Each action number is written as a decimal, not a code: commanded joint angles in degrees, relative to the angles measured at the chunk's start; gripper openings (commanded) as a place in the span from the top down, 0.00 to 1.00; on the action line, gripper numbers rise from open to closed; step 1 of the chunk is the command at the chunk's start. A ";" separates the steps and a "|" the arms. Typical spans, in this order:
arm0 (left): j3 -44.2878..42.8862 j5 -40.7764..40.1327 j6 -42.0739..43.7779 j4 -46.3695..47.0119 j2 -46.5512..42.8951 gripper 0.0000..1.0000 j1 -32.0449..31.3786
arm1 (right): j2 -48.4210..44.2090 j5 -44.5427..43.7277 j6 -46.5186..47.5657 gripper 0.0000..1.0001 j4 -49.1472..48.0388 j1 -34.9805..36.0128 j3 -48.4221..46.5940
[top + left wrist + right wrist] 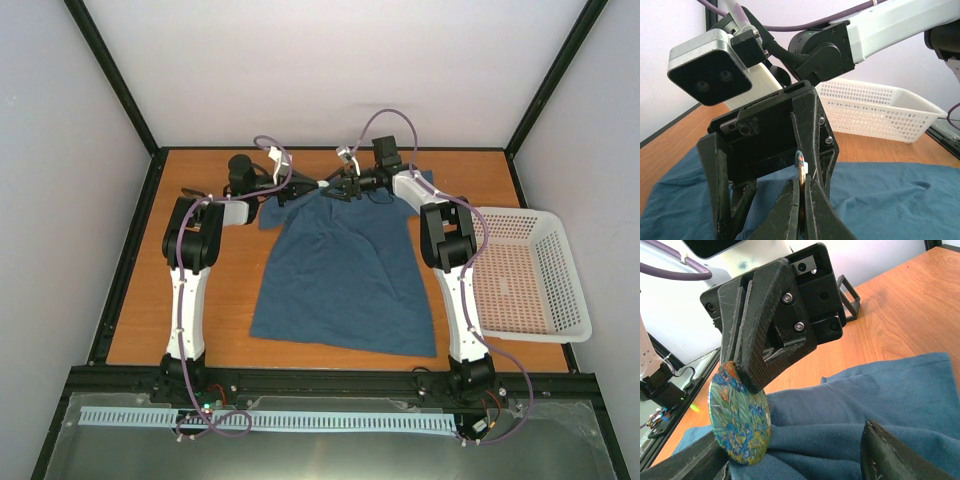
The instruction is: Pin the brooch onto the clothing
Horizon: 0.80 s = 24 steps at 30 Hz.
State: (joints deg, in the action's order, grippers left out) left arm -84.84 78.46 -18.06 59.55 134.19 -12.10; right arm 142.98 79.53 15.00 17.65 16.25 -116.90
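Note:
The dark teal T-shirt [340, 275] lies flat on the table, collar at the far end. Both grippers meet over the collar. My left gripper [312, 187] is shut on the brooch [738, 416], a round badge with a green, blue and orange flower print. The brooch stands on edge against the shirt fabric [840, 410] and shows edge-on in the left wrist view [801, 167]. My right gripper [790, 440] is open, with bunched collar fabric between its jaws and the brooch beside its left finger. In the top view it [338, 188] faces the left gripper.
A white mesh basket [520, 275] stands at the right edge of the table and also shows in the left wrist view [875, 112]. A small black frame-like holder [847, 296] sits on the wood left of the shirt. Black frame rails border the table.

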 commanded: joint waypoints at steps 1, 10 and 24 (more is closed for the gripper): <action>0.92 2.42 2.95 0.48 -2.00 0.99 0.06 | 1.21 0.56 -1.73 0.38 -1.18 -0.53 -2.36; 2.16 2.39 3.56 1.92 -2.49 0.99 -0.04 | 2.59 0.10 -4.56 0.40 -1.08 -0.63 -4.25; 1.76 3.37 14.82 -8.89 -4.49 0.99 -0.62 | 3.90 -2.13 -2.64 0.42 3.49 -0.66 -7.80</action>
State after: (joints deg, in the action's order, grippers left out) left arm -82.61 76.20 -10.83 57.10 133.01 -11.81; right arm 146.23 80.53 11.55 20.23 16.21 -121.78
